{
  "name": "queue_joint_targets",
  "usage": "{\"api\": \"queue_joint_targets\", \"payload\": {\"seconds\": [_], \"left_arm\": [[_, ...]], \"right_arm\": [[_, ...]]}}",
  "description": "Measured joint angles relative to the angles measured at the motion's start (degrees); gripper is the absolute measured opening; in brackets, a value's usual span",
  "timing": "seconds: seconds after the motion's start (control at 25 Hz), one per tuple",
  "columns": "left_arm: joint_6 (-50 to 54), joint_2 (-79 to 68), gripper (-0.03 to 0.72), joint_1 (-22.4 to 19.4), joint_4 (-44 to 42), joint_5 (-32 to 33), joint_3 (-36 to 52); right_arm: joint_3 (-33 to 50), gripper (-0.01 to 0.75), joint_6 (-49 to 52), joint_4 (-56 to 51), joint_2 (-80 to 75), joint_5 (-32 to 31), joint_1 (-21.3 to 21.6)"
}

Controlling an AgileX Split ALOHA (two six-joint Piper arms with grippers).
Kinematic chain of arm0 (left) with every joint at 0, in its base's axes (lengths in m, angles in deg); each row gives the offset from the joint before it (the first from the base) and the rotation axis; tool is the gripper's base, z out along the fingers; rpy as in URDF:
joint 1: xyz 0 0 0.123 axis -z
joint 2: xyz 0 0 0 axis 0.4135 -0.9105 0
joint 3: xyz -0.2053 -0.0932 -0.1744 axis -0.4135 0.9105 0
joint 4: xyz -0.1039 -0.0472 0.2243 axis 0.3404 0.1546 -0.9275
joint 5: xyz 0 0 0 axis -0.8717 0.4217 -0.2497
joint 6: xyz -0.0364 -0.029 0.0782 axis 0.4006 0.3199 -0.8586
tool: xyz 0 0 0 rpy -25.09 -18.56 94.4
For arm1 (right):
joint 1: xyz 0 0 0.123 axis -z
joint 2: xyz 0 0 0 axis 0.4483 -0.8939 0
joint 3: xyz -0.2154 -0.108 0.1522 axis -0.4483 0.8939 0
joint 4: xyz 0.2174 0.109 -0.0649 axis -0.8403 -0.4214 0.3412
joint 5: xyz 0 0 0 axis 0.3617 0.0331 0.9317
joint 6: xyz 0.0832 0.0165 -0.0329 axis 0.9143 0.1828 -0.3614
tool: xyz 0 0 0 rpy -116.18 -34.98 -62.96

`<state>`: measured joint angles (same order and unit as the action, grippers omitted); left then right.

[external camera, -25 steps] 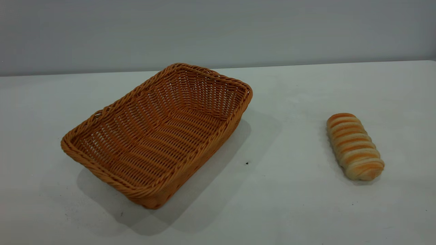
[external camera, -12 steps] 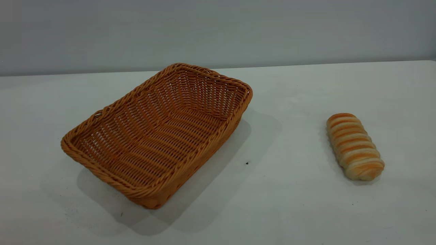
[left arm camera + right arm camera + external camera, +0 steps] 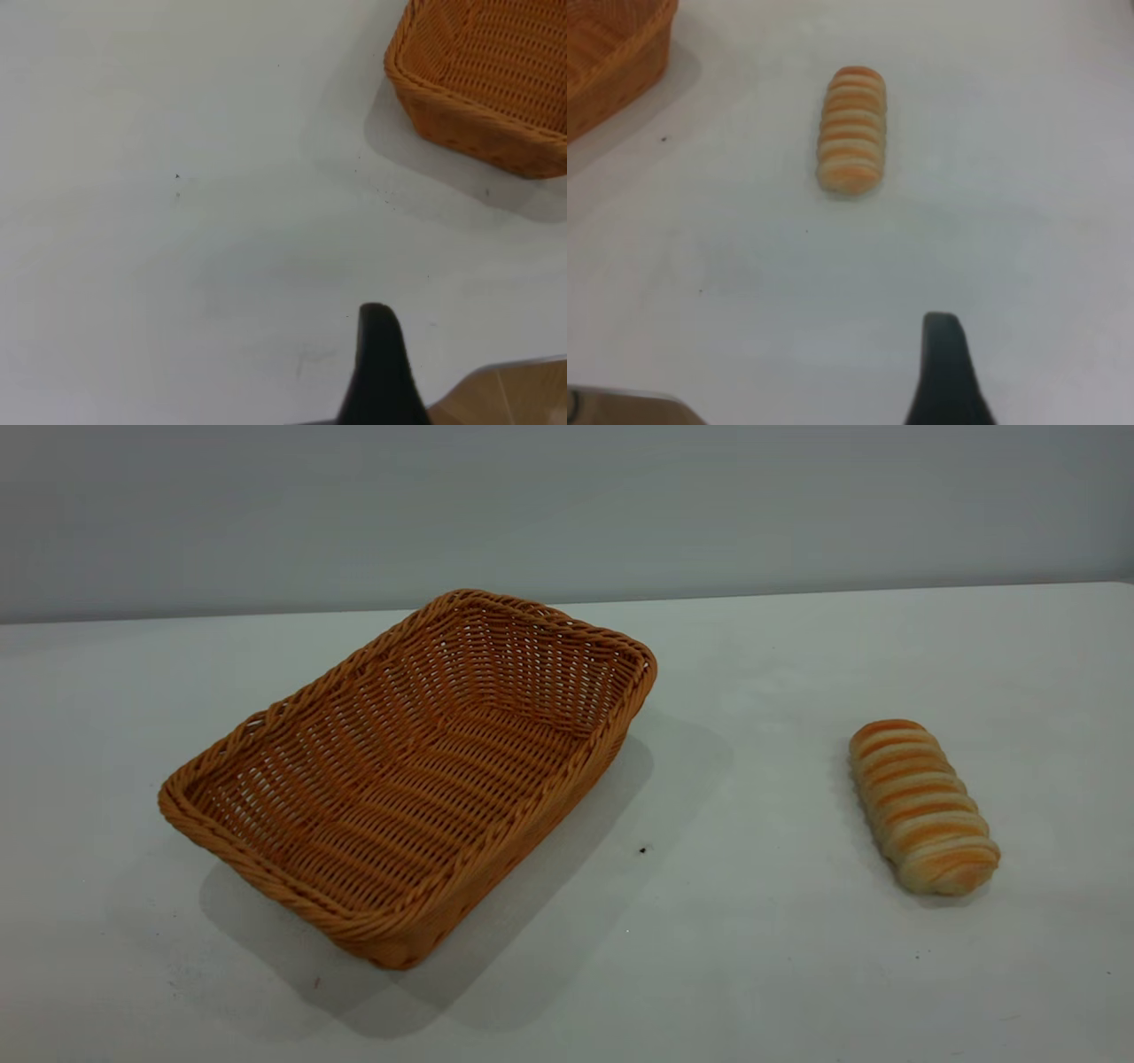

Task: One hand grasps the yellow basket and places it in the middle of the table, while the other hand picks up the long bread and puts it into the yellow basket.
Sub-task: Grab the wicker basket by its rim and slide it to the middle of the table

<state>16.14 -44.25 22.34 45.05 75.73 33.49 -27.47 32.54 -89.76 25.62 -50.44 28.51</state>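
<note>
The yellow basket (image 3: pixel 532 664) stands empty on the white table (image 3: pixel 762 965), left of centre and turned at an angle. Its corner shows in the left wrist view (image 3: pixel 478 124) and in the right wrist view (image 3: pixel 611 53). The long bread (image 3: pixel 921 806) lies on the table at the right, apart from the basket, and also shows in the right wrist view (image 3: pixel 850 128). Neither arm shows in the exterior view. My left gripper (image 3: pixel 376 320) hovers over bare table short of the basket. My right gripper (image 3: pixel 941 326) hovers over bare table short of the bread.
A small dark speck (image 3: pixel 642 850) lies between basket and bread. The table's edge shows near the left gripper, with a tan surface (image 3: pixel 509 394) beyond it. A grey wall (image 3: pixel 567 505) stands behind the table.
</note>
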Motion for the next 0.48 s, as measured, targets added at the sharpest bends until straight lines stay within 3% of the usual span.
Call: {"api": "queue_joint_targets", "payload": {"seconds": [0.48], "left_arm": [[2.25, -1.13, 0.584, -0.06, -0.06, -0.31, -0.85]], "right_arm": [[-0.70, 0.541, 0.00, -0.37, 0.00, 1.39, 0.00]]}}
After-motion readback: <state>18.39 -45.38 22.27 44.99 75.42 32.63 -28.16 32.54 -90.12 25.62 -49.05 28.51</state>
